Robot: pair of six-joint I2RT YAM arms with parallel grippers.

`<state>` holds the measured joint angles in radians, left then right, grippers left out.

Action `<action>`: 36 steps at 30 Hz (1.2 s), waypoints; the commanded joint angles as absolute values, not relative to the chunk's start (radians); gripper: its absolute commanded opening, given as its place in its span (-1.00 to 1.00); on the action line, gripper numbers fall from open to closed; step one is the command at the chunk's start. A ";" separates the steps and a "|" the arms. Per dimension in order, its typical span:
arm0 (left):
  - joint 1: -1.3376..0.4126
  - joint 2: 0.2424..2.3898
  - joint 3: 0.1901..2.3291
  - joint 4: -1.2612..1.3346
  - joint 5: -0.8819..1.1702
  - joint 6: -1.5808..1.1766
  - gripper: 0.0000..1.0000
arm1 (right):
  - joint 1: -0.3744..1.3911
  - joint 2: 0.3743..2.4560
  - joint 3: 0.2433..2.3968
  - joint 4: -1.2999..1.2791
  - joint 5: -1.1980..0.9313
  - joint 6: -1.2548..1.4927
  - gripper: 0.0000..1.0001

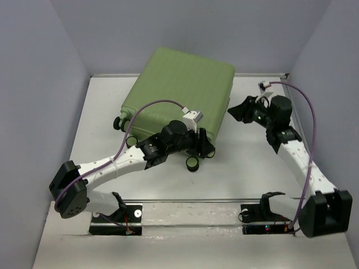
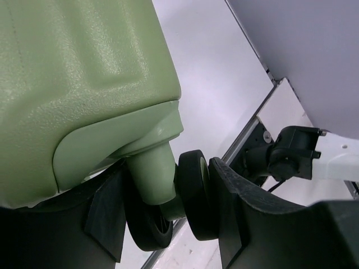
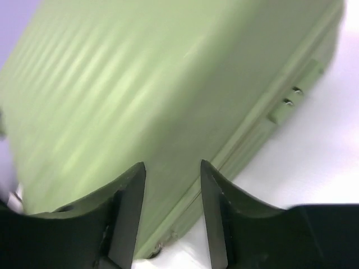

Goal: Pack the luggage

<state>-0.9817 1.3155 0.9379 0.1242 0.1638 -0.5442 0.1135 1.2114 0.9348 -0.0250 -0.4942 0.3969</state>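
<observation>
The luggage [image 1: 179, 89] is a large light-green ribbed suitcase lying closed on the white table, tilted, its far edge against the back wall. Its lining is hidden. My left gripper [image 1: 203, 147] is at its near right corner. In the left wrist view my left gripper [image 2: 168, 171] is shut on the black twin wheel [image 2: 196, 196] of that corner's caster, one finger on each side. My right gripper [image 1: 240, 111] is open and empty just off the suitcase's right side. In the right wrist view my right gripper [image 3: 173, 185] frames the shell [image 3: 140, 84] and its seam.
Two more black wheels [image 1: 119, 122] stick out at the suitcase's near left corner. A metal rail [image 1: 190, 200] runs along the table's near edge. Grey walls close in the left, back and right. Bare table [image 1: 247, 168] lies between the arms.
</observation>
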 commanded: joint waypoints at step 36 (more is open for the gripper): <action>-0.997 1.218 0.911 0.419 0.271 -0.635 -0.88 | 0.210 1.443 0.330 1.118 -0.983 0.526 0.01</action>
<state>-0.9764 1.2922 0.8921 0.1978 0.1535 -0.6548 0.1829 1.4021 0.2802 0.9985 -0.9581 0.5358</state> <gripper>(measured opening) 0.619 0.507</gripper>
